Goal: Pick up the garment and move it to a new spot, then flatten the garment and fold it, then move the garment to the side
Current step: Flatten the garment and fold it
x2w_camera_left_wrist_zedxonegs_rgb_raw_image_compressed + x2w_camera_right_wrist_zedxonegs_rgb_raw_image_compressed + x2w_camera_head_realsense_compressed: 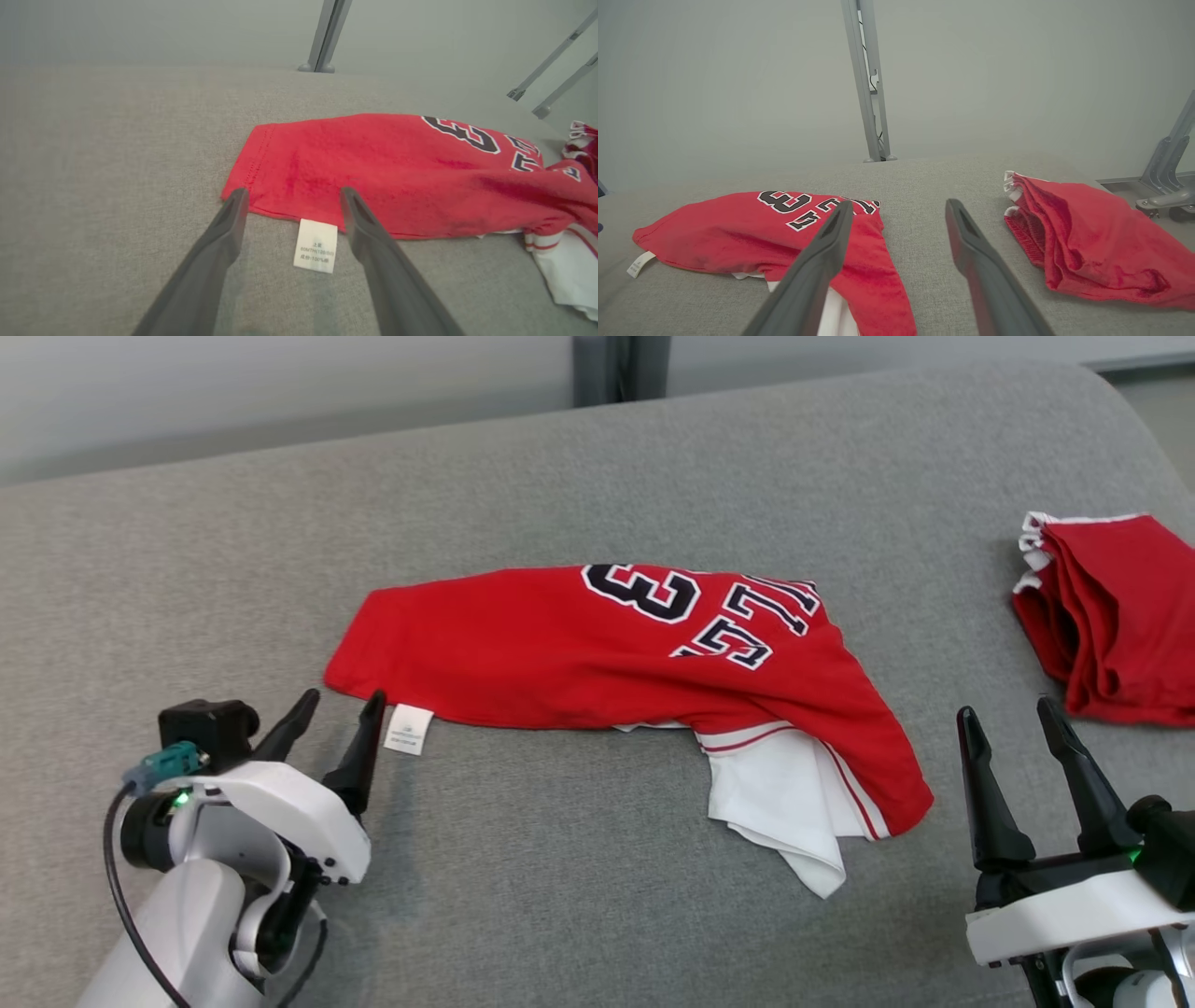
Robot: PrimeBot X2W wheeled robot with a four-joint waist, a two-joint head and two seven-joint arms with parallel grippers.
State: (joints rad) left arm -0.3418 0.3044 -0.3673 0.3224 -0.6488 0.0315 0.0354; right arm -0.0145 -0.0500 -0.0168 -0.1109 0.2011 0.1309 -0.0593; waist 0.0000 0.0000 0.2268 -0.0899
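a red knit garment [560, 644] with black-and-white block numerals and a white inner layer lies crumpled lengthwise near the middle of a grey woven-fabric cushion [579, 896], which may be a sofa seat. its plain hemmed end points toward the robot's left. the numbered end and a spill of white cloth with red stripes lie toward the right.

a small white care label [409, 728] sticks out from the near edge at the left end and lies flat on the cushion. the left gripper [342, 700] sits low at that corner with its fingers spread wide and nothing between them. in the left wrist view the left gripper [294, 193] has the label [316, 246] between its fingers, with the tips at the garment's [397, 177] hem. whether they touch the cloth is hard to tell.

the right gripper [1006, 711] is held near the lower right, fingers also spread and empty, well apart from the garment's white end. in the right wrist view the right gripper [900, 204] points at the bare cushion between the garment [738, 233] and a second, folded red cloth bundle [1087, 242] with white trim, which lies at the far right [1120, 616]. a grey metal post [868, 79] stands behind the cushion.
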